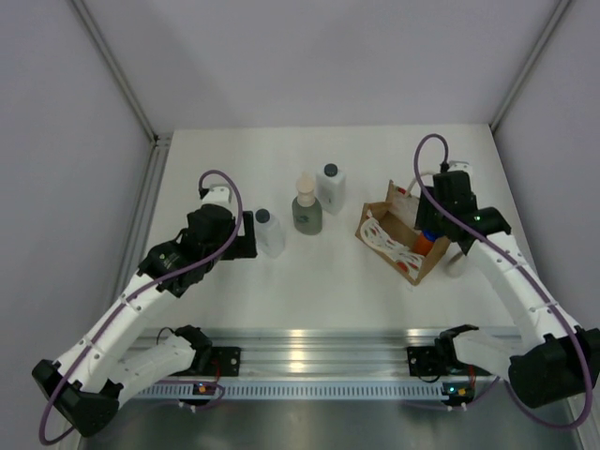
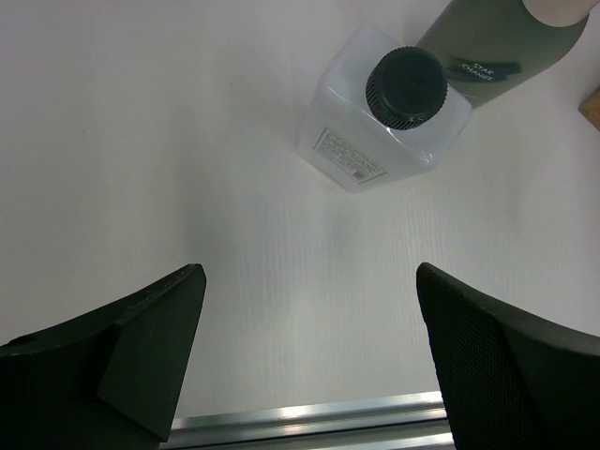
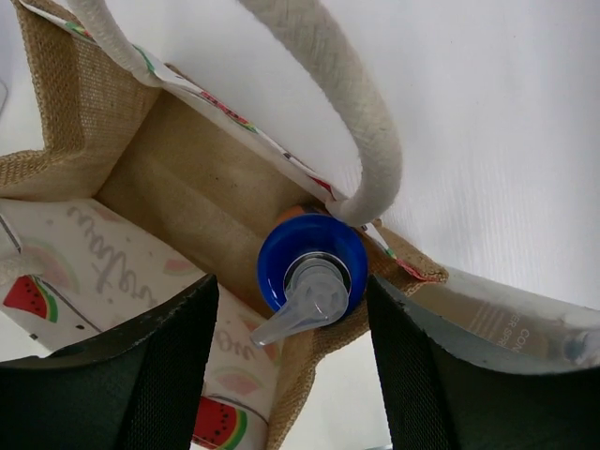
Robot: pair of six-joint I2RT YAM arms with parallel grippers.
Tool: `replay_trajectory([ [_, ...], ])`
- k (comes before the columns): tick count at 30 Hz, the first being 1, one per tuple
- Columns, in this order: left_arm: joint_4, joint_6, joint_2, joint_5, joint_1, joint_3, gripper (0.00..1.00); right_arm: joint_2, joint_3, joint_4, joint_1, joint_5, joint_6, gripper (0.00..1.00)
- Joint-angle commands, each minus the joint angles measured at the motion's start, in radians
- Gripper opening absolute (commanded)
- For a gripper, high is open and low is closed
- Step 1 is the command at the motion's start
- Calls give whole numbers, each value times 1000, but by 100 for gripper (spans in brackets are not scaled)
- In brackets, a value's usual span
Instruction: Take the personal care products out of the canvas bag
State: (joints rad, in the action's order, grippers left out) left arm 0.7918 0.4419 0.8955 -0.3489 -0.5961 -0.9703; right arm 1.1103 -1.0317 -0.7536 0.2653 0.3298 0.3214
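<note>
Canvas bag [image 1: 386, 230] sits on the right of the table [image 1: 234, 159]. The right gripper [image 3: 292, 281] bends down over its mouth, fingers spread and ungripping either side of the orange bottle [image 1: 425, 241]'s blue cap [image 3: 281, 253], plain only from that wrist. Left gripper [image 2: 309, 281] hangs high, fingers released wide. A white bottle [image 2: 352, 141] stands just ahead, with the grey-green bottle [image 2: 487, 37] and second white bottle [image 1: 330, 187] beyond.
</note>
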Motion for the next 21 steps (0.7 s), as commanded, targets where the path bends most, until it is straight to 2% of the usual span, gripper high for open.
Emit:
replay_trajectory([
  [1, -57, -15, -3, 33, 2, -1, 98, 17, -10, -24, -14, 0, -39, 63],
  [5, -62, -19, 0, 47, 2, 1, 98, 69, -14, -23, -17, 37, -73, 65],
  [17, -69, -23, -3, 62, 4, 1, 98, 167, 4, 16, -34, -92, -148, 75],
  [21, -71, -23, -7, 64, 2, 2, 98, 189, 12, 23, -44, -90, -153, 75],
])
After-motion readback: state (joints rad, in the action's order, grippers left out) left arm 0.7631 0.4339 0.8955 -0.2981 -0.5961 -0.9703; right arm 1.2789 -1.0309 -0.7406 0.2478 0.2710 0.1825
